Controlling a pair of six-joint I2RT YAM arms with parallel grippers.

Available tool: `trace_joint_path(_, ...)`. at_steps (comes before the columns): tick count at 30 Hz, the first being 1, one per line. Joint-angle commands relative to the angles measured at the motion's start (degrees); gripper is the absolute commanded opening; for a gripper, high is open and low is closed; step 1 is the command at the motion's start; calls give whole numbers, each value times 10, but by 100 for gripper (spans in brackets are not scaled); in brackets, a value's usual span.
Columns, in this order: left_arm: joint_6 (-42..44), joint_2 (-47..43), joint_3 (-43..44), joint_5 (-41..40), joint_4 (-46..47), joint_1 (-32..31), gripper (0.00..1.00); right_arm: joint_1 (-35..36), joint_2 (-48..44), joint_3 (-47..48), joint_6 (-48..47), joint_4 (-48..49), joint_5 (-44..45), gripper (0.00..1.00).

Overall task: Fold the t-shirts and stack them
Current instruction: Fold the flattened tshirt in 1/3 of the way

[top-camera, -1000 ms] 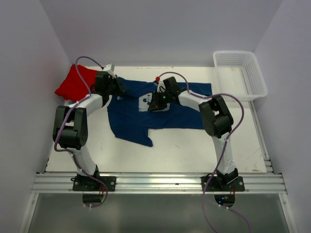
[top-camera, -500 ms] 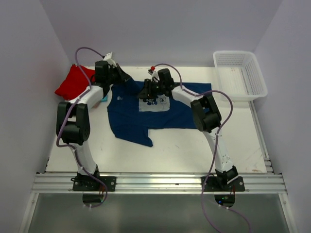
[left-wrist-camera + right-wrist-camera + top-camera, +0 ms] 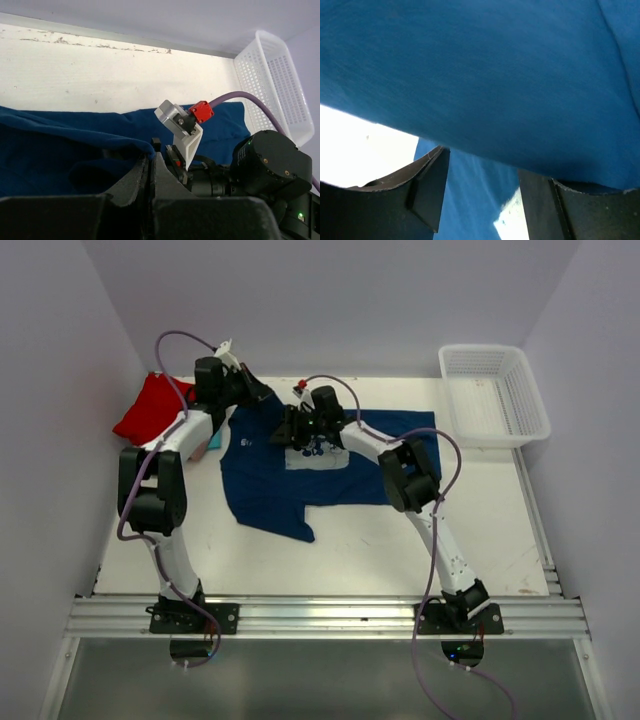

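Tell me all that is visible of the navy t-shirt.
The navy t-shirt is soft dark blue cloth with a pale square print on the chest. It lies spread and mostly flat on the white table, and one part juts toward the near edge. The left gripper is shut on its far left edge and holds a fold up. The right gripper stands open at the print.

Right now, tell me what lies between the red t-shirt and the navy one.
In the top view, the left arm crosses the gap between the red t-shirt and the navy t-shirt, with a sliver of teal cloth beside it.
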Motion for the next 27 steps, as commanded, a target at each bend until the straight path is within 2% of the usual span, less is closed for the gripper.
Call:
trace_joint_path(1, -5, 8, 42, 26, -12, 5, 0, 36, -9, 68, -108, -84, 88, 59)
trace_joint_path(2, -5, 9, 44, 28, -12, 5, 0, 46, -15, 82, -192, -118, 130, 61)
trace_joint_path(4, -3, 8, 44, 27, -11, 6, 0, 83, -33, 85, -271, -191, 207, 63)
trace_joint_path(5, -4, 8, 43, 25, -8, 6, 0, 96, -36, 89, -339, -221, 303, 64)
trace_joint_path(8, -8, 9, 38, 30, -1, 6, 0, 128, -35, 85, -419, -227, 429, 68)
trace_joint_path(13, -14, 9, 29, 35, 8, 6, 0, 131, -44, 42, -439, -155, 487, 71)
trace_joint_path(17, -5, 18, 44, 35, -5, 6, 0, 136, -73, -28, -489, -38, 527, 79)
trace_joint_path(25, -10, 27, 49, 43, -5, 11, 0, 145, -18, 39, -616, 17, 632, 89)
trace_joint_path(27, -5, 28, 49, 42, -10, 11, 0, 149, -16, 21, -650, 85, 640, 93)
